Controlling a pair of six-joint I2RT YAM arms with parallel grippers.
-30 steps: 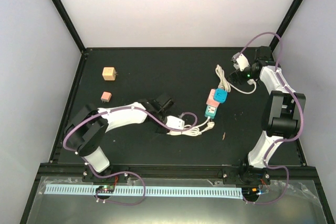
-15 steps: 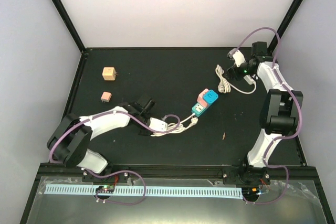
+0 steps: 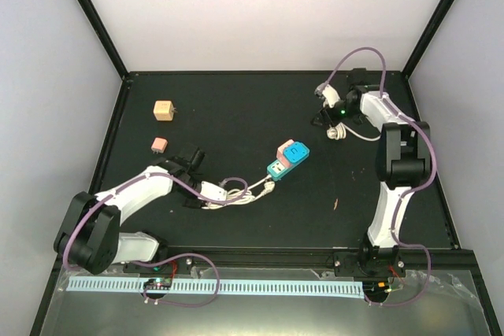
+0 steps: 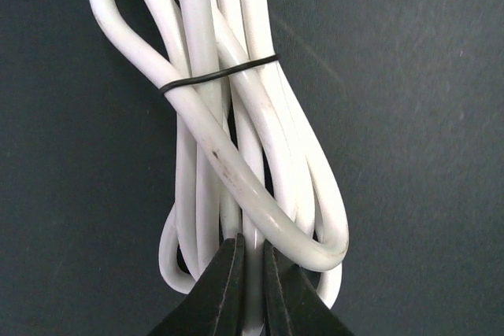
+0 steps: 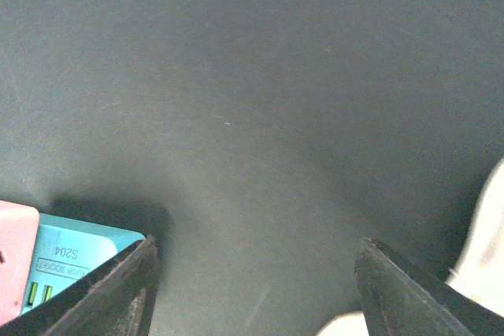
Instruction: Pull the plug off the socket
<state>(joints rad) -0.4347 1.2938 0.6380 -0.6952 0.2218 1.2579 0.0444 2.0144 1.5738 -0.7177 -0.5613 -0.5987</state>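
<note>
The left gripper [image 4: 252, 248] pinched the bundled white cord [image 4: 236, 116], apparently to drag along the teal socket block [image 3: 287, 159] lying centrally. The right gripper [image 5: 256, 251] hovered beyond it, wide and empty.

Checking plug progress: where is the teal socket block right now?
In the top view, the teal and pink socket block lies centrally, just right of the coiled white cable pinched by the left end effector.
</note>
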